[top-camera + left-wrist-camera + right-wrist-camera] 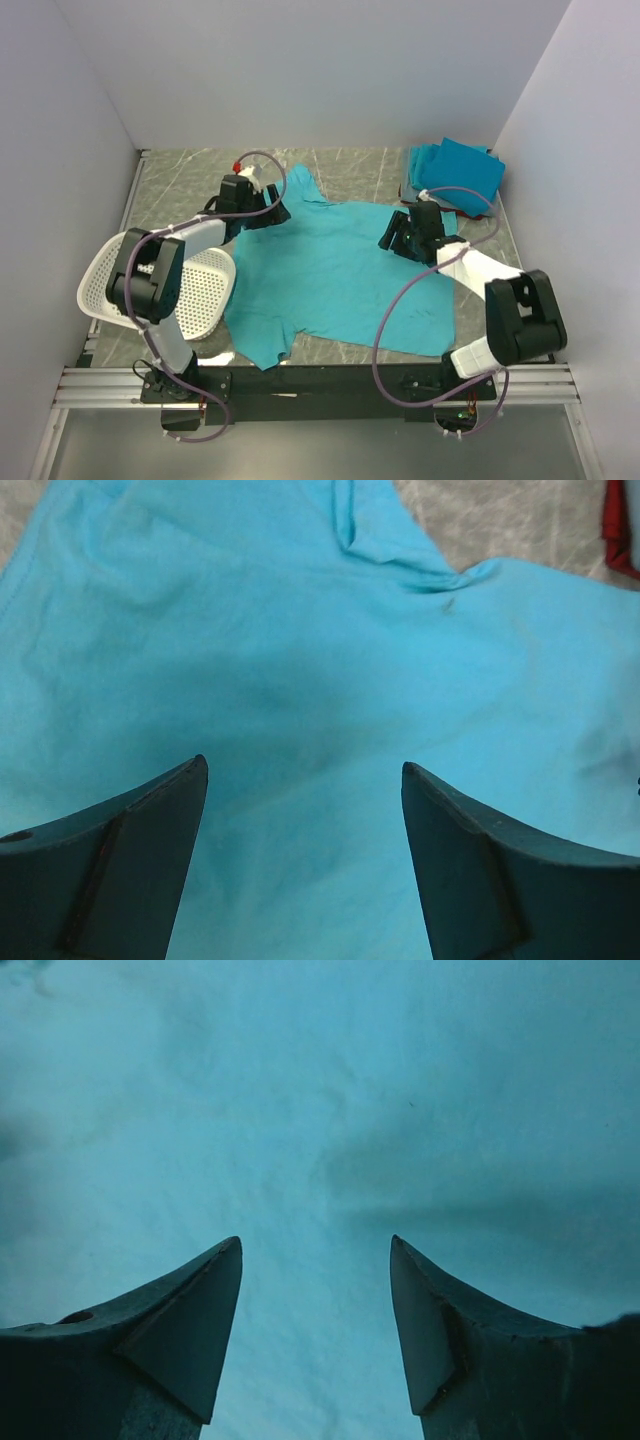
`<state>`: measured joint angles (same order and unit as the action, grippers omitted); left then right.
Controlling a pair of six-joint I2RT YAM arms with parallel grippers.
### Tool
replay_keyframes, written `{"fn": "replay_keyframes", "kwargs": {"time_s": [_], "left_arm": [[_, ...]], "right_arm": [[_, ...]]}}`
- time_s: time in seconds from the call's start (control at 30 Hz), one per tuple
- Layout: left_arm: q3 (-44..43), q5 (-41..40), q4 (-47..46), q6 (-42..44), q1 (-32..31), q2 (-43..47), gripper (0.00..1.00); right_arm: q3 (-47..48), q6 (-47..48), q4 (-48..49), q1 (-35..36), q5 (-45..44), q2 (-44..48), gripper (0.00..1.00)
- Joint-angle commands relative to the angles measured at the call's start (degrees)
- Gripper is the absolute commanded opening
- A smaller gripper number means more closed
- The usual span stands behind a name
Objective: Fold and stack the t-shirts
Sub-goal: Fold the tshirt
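Both arms reach forward, left gripper (305, 765) and right gripper (315, 1240) angled down with jaws parted.

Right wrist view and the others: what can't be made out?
- Right wrist: spread t-shirt fills the frame; which part, unclear.
- Left wrist: red cloth cut off by right edge.
- Top external: folded stack too small to count; left arm hides part of basket.

The spread t-shirt (340, 270) is teal, the table (180, 180) grey-veined marble, the basket (210, 290) white and perforated.

Basket (205, 290) left, folded t-shirts (462, 170) far right
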<state>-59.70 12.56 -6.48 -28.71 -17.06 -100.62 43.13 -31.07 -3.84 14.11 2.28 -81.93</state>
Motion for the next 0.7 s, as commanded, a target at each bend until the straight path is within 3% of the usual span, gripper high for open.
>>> {"fn": "replay_keyframes", "kwargs": {"time_s": [0.0, 0.67], "left_arm": [[-1.5, 0.0, -1.4, -1.0, -0.1, -3.0, 0.83], [-15.1, 5.8, 0.4, -1.9, -0.1, -17.9, 0.82]], "right_arm": [[3.6, -0.7, -0.7, -0.4, 1.5, -3.4, 0.67], [6.7, -1.4, -2.2, -6.9, 3.5, -12.5, 0.65]]}}
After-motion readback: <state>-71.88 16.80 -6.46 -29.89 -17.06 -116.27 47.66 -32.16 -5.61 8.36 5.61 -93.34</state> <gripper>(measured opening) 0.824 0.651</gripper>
